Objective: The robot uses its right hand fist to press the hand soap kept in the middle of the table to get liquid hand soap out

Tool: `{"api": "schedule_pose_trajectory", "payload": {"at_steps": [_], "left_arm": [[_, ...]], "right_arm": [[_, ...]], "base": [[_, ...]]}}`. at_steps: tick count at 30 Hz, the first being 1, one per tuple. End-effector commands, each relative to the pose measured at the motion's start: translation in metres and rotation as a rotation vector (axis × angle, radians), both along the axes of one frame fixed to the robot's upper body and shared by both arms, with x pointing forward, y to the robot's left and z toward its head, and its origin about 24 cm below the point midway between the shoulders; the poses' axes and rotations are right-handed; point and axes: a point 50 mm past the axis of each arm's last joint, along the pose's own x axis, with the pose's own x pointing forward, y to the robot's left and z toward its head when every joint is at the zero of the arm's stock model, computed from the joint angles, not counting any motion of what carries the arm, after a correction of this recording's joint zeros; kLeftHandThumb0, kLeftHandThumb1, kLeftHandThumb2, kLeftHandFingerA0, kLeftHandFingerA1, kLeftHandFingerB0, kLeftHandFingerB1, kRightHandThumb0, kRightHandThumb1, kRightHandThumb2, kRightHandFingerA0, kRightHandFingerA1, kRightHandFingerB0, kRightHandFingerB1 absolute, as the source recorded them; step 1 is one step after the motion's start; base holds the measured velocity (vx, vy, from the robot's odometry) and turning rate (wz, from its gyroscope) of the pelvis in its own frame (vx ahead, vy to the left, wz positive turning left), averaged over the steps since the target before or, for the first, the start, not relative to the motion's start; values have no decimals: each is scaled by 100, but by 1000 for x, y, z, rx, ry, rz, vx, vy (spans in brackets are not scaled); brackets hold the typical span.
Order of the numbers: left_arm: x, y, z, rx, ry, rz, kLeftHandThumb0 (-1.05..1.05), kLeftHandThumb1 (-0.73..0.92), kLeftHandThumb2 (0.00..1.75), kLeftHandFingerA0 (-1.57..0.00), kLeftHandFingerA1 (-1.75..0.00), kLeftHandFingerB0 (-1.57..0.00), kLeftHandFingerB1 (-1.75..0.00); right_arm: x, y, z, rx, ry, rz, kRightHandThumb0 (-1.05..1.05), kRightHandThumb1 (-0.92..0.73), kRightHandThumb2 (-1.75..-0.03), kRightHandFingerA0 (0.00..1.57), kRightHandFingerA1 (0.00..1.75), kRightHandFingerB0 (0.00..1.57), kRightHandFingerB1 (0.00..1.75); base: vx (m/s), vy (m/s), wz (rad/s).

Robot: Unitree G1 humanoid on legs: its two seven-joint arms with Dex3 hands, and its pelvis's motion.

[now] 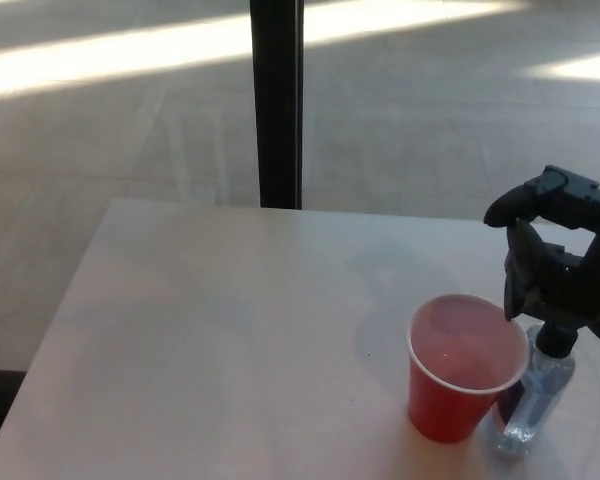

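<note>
A clear hand soap bottle [528, 405] with a black pump stands on the white table [230, 330] near its front right. Touching its left side is a red plastic cup [460, 370], upright, with nothing visible inside. My right hand [560, 265] has come in from the right and hovers directly over the pump, hiding the pump head. Its fingers [520, 270] are curled downward, partly apart, and hold nothing. Whether it touches the pump I cannot tell. My left hand does not show.
A dark vertical post [277, 100] stands behind the table's far edge. Beyond it lies a grey floor with bright sunlit stripes. The table's left edge runs diagonally at the picture's left.
</note>
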Motion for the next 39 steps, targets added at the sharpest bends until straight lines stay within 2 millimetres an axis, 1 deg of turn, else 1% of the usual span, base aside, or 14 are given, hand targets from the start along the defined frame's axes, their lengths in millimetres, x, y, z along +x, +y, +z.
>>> {"api": "schedule_pose_trajectory", "payload": {"at_steps": [1, 3, 4, 8, 16, 17, 19, 25, 27, 28, 31, 32, 33, 39], "left_arm": [[-4, 4, 3, 2, 9, 7, -16, 29, 91, -81, -92, -59, -78], [-4, 4, 2, -1, 13, 13, -17, 29, 90, -79, -91, -58, -77], [-5, 4, 2, 1, 8, 20, -15, 29, 91, -77, -89, -58, -78], [-4, 3, 2, 12, 1, 31, -14, 29, 91, -86, -96, -63, -80], [-5, 3, 2, 5, 14, 9, -16, 28, 90, -80, -91, -57, -77], [-4, 3, 2, 6, 14, 12, -17, 27, 91, -82, -93, -61, -79], [-5, 3, 1, 2, 13, 11, -17, 28, 90, -80, -92, -61, -79], [-4, 3, 1, 3, 21, 21, -17, 28, 90, -77, -89, -57, -77], [-5, 3, 1, 7, 27, 16, -16, 36, 78, -77, -96, -56, -76], [-5, 3, 1, 10, 34, 5, -19, 28, 89, -80, -91, -57, -76], [-5, 3, 1, 9, 29, 3, -18, 34, 80, -78, -96, -60, -79], [-5, 3, 1, 4, 19, 6, -18, 28, 91, -79, -91, -59, -78], [-5, 3, 1, 3, 18, 8, -19, 28, 91, -80, -91, -60, -79], [-1, 3, 1, 9, 14, 7, -16, 36, 80, -78, -97, -60, -80]], "right_arm": [[-3, -5, -2, -4, 24, 0, -30, -67, -98, 99, 175, 73, 149], [-4, -5, -1, 0, 20, 4, -30, -68, -95, 101, 175, 65, 159], [-4, -5, 0, 11, 21, 11, -29, -67, -99, 99, 175, 73, 148], [-4, -3, -2, 24, 22, 13, -29, -65, -101, 100, 175, 74, 147], [-3, 1, -14, 41, 49, 0, -28, -64, -104, 99, 175, 72, 148], [-3, 2, -17, 39, 52, -15, -27, -63, -104, 101, 175, 62, 166], [-2, 1, -20, 42, 70, -26, -27, -63, -105, 99, 175, 60, 169], [-3, -5, -25, 37, 90, -54, -28, -65, -100, 99, 175, 61, 167], [-4, -9, -27, 36, 98, -60, -29, -67, -98, 100, 175, 62, 166], [-5, -11, -29, 28, 102, -66, -29, -67, -98, 100, 175, 64, 163], [-6, -13, -30, 14, 110, -77, -29, -69, -95, 99, 175, 63, 162], [-7, -13, -31, 19, 112, -76, -28, -70, -93, 99, 175, 63, 161], [-7, -13, -32, 20, 113, -75, -28, -70, -97, 97, 175, 72, 149], [-11, -4, -42, -3, 135, -50, -29, -65, -98, 97, 175, 62, 172]], "base": [[0, 0, 0], [0, 0, 0], [0, 0, 0], [0, 0, 0], [0, 0, 0], [0, 0, 0], [0, 0, 0], [0, 0, 0], [0, 0, 0], [0, 0, 0], [0, 0, 0], [0, 0, 0], [0, 0, 0], [0, 0, 0]]}}
